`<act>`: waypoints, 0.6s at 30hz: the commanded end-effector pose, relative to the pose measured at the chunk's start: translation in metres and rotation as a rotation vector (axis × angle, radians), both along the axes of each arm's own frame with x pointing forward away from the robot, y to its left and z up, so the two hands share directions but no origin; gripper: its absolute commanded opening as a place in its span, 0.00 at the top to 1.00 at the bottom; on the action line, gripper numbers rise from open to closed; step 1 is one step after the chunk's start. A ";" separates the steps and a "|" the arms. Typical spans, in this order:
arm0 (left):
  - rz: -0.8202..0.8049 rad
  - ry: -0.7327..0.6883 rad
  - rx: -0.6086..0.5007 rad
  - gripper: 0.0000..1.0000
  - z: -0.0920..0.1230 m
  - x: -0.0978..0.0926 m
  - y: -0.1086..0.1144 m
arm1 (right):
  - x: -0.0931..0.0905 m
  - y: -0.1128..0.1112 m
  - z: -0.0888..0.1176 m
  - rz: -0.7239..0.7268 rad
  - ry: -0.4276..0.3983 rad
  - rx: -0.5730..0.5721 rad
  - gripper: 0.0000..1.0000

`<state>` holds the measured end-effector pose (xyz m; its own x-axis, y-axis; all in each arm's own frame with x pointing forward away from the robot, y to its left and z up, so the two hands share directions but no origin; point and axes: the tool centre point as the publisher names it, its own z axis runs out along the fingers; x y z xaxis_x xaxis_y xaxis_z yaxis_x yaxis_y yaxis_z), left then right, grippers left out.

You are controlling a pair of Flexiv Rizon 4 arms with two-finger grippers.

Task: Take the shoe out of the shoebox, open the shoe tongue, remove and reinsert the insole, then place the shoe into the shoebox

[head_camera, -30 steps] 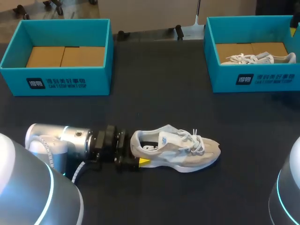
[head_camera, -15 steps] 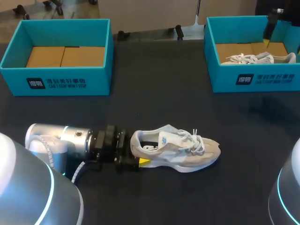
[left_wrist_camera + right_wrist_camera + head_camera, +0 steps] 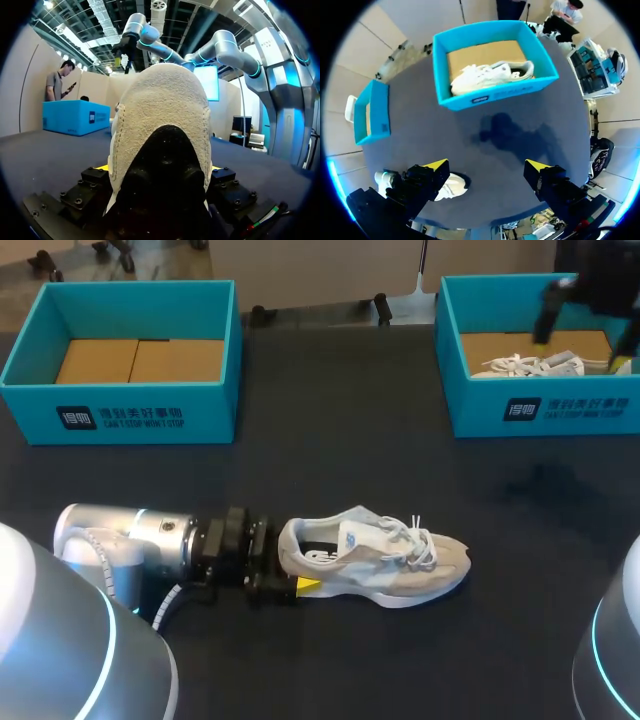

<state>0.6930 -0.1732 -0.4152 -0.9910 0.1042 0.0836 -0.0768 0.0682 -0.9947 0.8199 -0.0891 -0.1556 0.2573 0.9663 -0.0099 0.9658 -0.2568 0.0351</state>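
**Head view.** We note a beige suede sneaker (image 3: 375,558) with white laces and pale blue trim, lying on its sole on the dark bench (image 3: 340,440), toe toward our right.
- The left hand (image 3: 287,570) is at the sneaker's heel. One yellow tip lies against the near side of the heel; the other is hidden behind it.
- A teal cardboard shoebox (image 3: 540,410) stands well apart from the sneaker, out past its toe end toward the far edge. A white lace-up shoe (image 3: 540,365) lies inside it.
- A second teal shoebox (image 3: 120,415) stands well apart from the sneaker, out past its heel end toward the far edge. Its brown cardboard floor shows.
- The right hand (image 3: 585,340) is well apart from the sneaker, far out past its toe end, with its fingers spread wide.

**Left wrist view.** The sneaker's (image 3: 165,115) suede heel, with its dark lower part, fills the space between the fingers. A sliver of yellow shows tight against it on each side, so we record the left hand (image 3: 160,172) as clamped on the sneaker's heel. The right arm (image 3: 220,45) is seen high above the sneaker.

**Right wrist view.** This view looks down on the bench. The right hand's (image 3: 486,165) two yellow tips stand far apart, with bare bench between them. The sneaker (image 3: 454,186) shows just beside one finger, partly covered by it, with the left arm at its heel.
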 end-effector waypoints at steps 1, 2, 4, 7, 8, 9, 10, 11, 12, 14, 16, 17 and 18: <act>0.003 -0.001 -0.001 1.00 0.000 -0.001 0.000 | -0.029 0.047 -0.003 0.027 -0.034 -0.021 0.00; 0.003 -0.001 -0.001 1.00 0.000 -0.001 0.000 | -0.035 0.056 -0.004 0.022 -0.033 -0.006 0.00; 0.003 -0.001 -0.001 1.00 0.000 -0.001 0.000 | -0.042 0.068 -0.007 0.038 -0.021 -0.006 0.00; 0.003 -0.001 -0.001 1.00 0.000 -0.001 0.000 | -0.042 0.068 -0.007 0.038 -0.021 -0.006 0.00; 0.003 -0.001 -0.001 1.00 0.000 -0.001 0.000 | -0.042 0.068 -0.007 0.038 -0.021 -0.006 0.00; 0.003 -0.001 -0.001 1.00 0.000 -0.001 0.000 | -0.042 0.068 -0.007 0.038 -0.021 -0.006 0.00; 0.003 -0.001 -0.001 1.00 0.000 -0.001 0.000 | -0.042 0.068 -0.007 0.038 -0.021 -0.006 0.00; 0.003 -0.001 -0.001 1.00 0.000 -0.001 0.000 | -0.042 0.068 -0.007 0.038 -0.021 -0.006 0.00; 0.003 -0.001 -0.001 1.00 0.000 -0.001 0.000 | -0.042 0.068 -0.007 0.038 -0.021 -0.006 0.00; 0.003 -0.001 -0.001 1.00 0.000 -0.001 0.000 | -0.042 0.068 -0.007 0.038 -0.021 -0.006 0.00; 0.003 -0.001 -0.001 1.00 0.000 -0.001 0.000 | -0.042 0.068 -0.007 0.038 -0.021 -0.006 0.00; 0.003 -0.001 -0.001 1.00 0.000 -0.001 0.000 | -0.042 0.068 -0.007 0.038 -0.021 -0.006 0.00; 0.003 -0.001 -0.001 1.00 0.000 -0.001 0.000 | -0.045 0.078 -0.008 0.035 -0.026 -0.037 0.00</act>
